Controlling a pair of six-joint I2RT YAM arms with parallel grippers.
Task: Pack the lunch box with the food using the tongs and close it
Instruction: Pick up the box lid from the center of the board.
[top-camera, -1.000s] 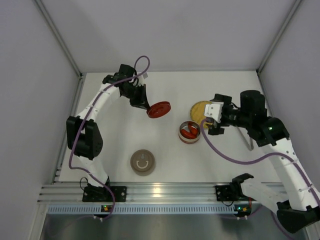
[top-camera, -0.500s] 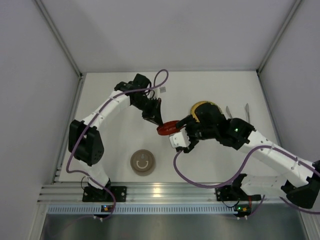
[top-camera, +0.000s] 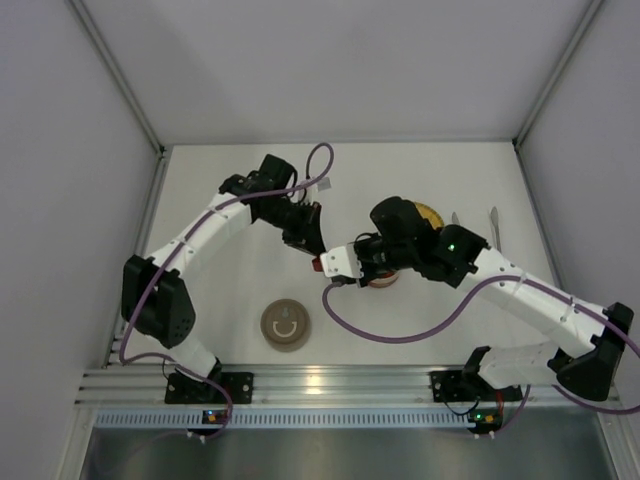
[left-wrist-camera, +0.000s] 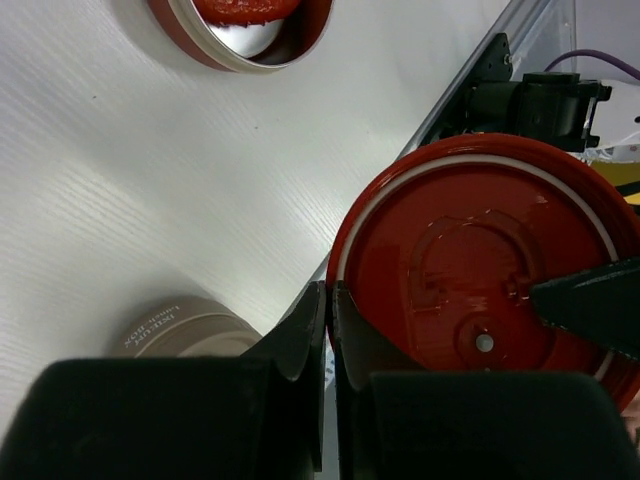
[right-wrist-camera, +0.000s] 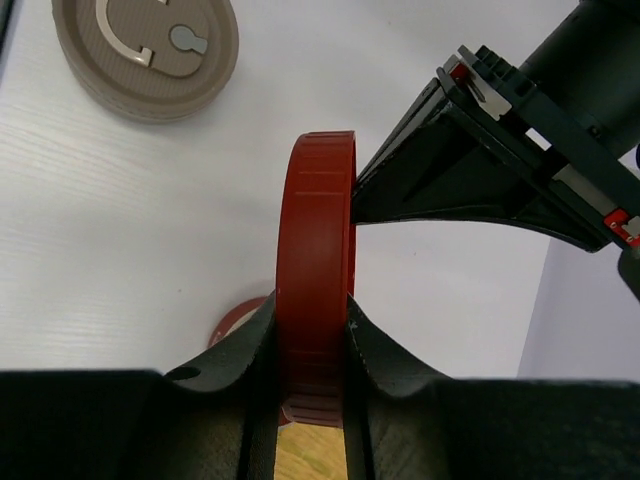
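A red lid (right-wrist-camera: 315, 270) hangs on edge above the table between both arms. My right gripper (right-wrist-camera: 312, 345) is shut on its rim, one finger on each face. My left gripper (left-wrist-camera: 328, 300) still pinches the opposite rim of the red lid (left-wrist-camera: 480, 280), its jaws nearly together. In the top view the two grippers meet at the lid (top-camera: 318, 264). The lunch box (left-wrist-camera: 245, 40), a round red tin, stands open with red food (left-wrist-camera: 245, 8) inside; in the top view my right arm covers most of it. The tongs (top-camera: 494, 222) lie at the far right.
A round beige lid with a smiley face (top-camera: 286, 324) lies near the front of the table, below the handover. The yellow woven plate (top-camera: 432, 215) sits behind my right arm. White walls close in the table on three sides.
My right arm swung left from the plate and closed its wide-open gripper on the lid. My left arm carried the lid right and down toward the lunch box.
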